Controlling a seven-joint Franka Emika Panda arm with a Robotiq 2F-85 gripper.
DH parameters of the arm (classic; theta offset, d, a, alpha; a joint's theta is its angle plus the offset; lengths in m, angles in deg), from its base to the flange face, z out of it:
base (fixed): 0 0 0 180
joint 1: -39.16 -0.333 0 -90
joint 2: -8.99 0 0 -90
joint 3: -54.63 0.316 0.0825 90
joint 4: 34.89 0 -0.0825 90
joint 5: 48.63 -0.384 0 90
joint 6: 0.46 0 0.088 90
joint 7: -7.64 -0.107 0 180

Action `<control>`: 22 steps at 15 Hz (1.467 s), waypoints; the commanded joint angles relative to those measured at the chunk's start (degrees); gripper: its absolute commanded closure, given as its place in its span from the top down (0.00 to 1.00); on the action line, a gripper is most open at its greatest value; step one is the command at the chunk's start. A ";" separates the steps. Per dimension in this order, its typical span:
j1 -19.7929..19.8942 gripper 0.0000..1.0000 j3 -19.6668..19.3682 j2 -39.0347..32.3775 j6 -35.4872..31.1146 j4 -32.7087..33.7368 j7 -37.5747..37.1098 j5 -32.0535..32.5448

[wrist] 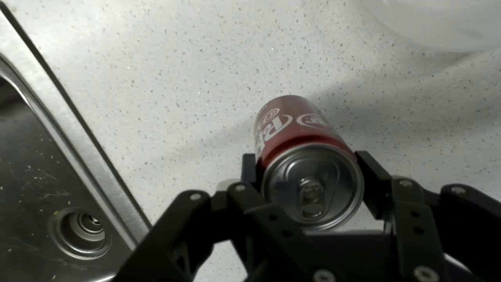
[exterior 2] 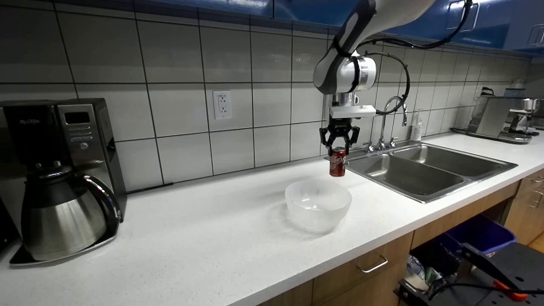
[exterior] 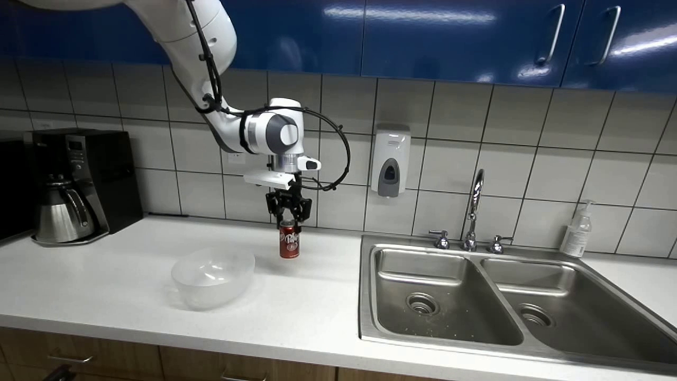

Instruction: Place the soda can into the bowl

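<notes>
The soda can point(exterior: 289, 243) is red with a silvery top and is upright; it also shows in an exterior view point(exterior 2: 337, 163) and in the wrist view point(wrist: 293, 121). My gripper point(exterior: 288, 225) points down over it, with one black finger against each side near the can's top. In the wrist view the finger pads point(wrist: 309, 184) press on both sides of the can, so the gripper is shut on it. The can's base is clear of the counter. The clear bowl point(exterior: 211, 288) stands on the counter, apart from the can; it also shows in an exterior view point(exterior 2: 318, 212).
A steel double sink point(exterior: 368, 296) with a faucet point(exterior: 473, 206) is set into the white counter point(exterior: 296, 317). A coffee maker point(exterior 2: 80, 127) stands at the counter's far end. A soap dispenser point(exterior: 391, 161) hangs on the tiled wall. Blue cabinets point(exterior: 296, 37) hang above.
</notes>
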 commanded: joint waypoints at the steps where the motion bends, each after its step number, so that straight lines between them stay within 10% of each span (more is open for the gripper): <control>1: -0.19 0.38 -0.39 8.28 -1.74 -9.02 0.83 1.39; 22: -5.22 0.38 3.78 22.44 -4.05 -26.25 2.50 2.73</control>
